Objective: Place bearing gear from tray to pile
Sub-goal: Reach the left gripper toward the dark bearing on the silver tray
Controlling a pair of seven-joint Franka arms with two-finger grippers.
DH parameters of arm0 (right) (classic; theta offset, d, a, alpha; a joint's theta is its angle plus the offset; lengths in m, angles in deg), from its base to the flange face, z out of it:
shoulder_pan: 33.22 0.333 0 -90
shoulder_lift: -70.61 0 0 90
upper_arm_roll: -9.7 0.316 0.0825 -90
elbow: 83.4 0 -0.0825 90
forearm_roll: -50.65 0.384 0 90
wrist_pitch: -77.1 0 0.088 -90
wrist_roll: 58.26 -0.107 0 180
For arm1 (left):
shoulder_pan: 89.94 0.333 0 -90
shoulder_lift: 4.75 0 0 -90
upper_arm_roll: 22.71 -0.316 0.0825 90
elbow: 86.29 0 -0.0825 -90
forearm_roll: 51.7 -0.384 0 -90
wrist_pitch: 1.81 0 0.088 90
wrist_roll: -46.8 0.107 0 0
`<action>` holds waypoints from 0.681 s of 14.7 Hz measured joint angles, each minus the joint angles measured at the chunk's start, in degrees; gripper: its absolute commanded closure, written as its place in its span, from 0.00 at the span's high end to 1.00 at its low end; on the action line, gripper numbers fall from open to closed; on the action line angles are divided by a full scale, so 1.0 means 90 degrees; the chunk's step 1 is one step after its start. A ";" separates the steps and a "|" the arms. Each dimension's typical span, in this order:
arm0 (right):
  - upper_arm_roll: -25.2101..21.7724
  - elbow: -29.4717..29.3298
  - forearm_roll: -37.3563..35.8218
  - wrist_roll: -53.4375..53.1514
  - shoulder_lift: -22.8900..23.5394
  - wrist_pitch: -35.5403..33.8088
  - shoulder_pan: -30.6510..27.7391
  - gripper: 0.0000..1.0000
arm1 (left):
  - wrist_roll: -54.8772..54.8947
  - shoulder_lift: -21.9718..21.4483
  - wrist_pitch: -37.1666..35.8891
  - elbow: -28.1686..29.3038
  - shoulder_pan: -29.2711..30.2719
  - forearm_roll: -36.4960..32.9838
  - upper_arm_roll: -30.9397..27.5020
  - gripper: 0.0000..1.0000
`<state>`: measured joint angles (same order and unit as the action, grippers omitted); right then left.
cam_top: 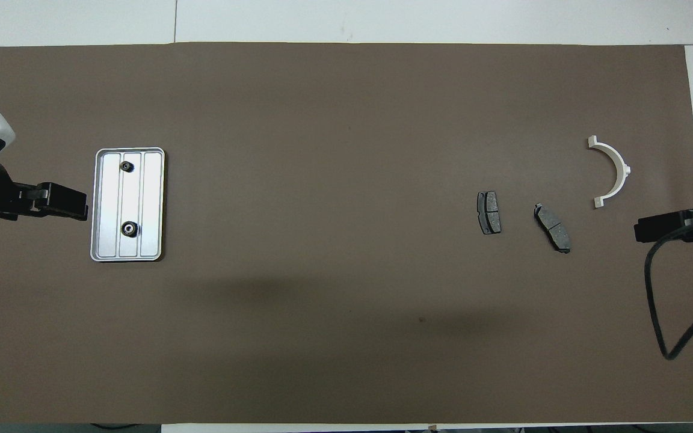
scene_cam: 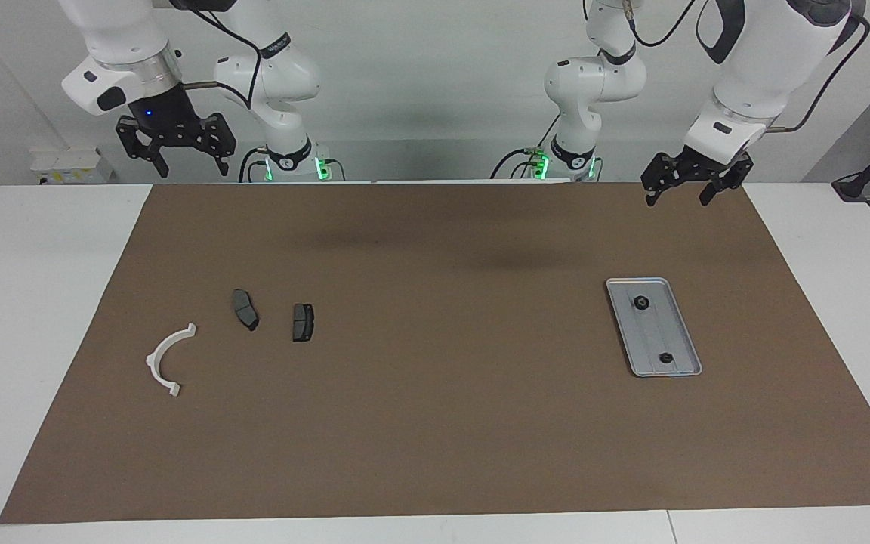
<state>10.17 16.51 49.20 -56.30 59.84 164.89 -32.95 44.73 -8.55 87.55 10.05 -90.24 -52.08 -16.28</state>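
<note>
The grey ribbed tray [scene_cam: 654, 329] lies on the brown mat toward the left arm's end; it also shows in the overhead view [cam_top: 153, 198]. Two small dark bearing gears sit in it, one nearer the robots [scene_cam: 640, 302] [cam_top: 129, 228] and one farther [scene_cam: 664, 357] [cam_top: 126, 166]. The pile lies toward the right arm's end: a white curved arc [scene_cam: 167, 359] [cam_top: 612, 171] and two dark brake pads [scene_cam: 245, 309] [scene_cam: 303, 322] [cam_top: 553, 227] [cam_top: 489, 212]. My left gripper [scene_cam: 688, 193] [cam_top: 82, 207] hangs open and empty, raised over the mat beside the tray. My right gripper [scene_cam: 182, 155] [cam_top: 638, 230] hangs open and empty, raised beside the pile.
The brown mat [scene_cam: 435, 423] covers most of the white table [scene_cam: 35, 302]. A black cable [cam_top: 659, 300] hangs from the right arm over the mat's edge. Both arm bases stand at the robots' edge of the table.
</note>
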 measured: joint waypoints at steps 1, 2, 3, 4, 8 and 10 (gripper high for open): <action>0.0000 0.0011 0.0000 0.0000 0.0005 0.0000 0.0001 1.00 | 0.0006 0.0000 -0.0003 0.0000 -0.0001 0.0000 0.0005 1.00; 0.0000 0.0018 0.0000 0.0000 0.0008 0.0000 0.0004 1.00 | 0.0009 -0.0002 -0.0006 0.0004 -0.0002 0.0000 0.0006 1.00; 0.0000 0.0021 0.0000 0.0000 0.0009 0.0000 0.0008 1.00 | 0.0009 -0.0005 -0.0006 0.0007 -0.0004 0.0000 0.0007 1.00; 0.0000 0.0021 0.0000 0.0000 0.0009 0.0000 0.0010 1.00 | 0.0008 -0.0009 -0.0006 0.0007 -0.0005 0.0000 0.0009 1.00; 0.0000 0.0021 0.0000 0.0000 0.0009 0.0000 0.0010 1.00 | -0.0295 -0.0057 -0.0015 0.0013 -0.0005 0.0000 0.0006 1.00; 0.0003 0.0026 0.0002 0.0000 0.0009 0.0000 0.0026 1.00 | -0.0365 -0.0105 0.0243 0.0156 -0.0002 0.0000 -0.0007 1.00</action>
<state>10.20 16.75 49.22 -56.30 59.92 164.90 -32.72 41.45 -9.50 89.73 11.45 -90.26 -52.08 -16.34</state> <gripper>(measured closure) 0.000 0.000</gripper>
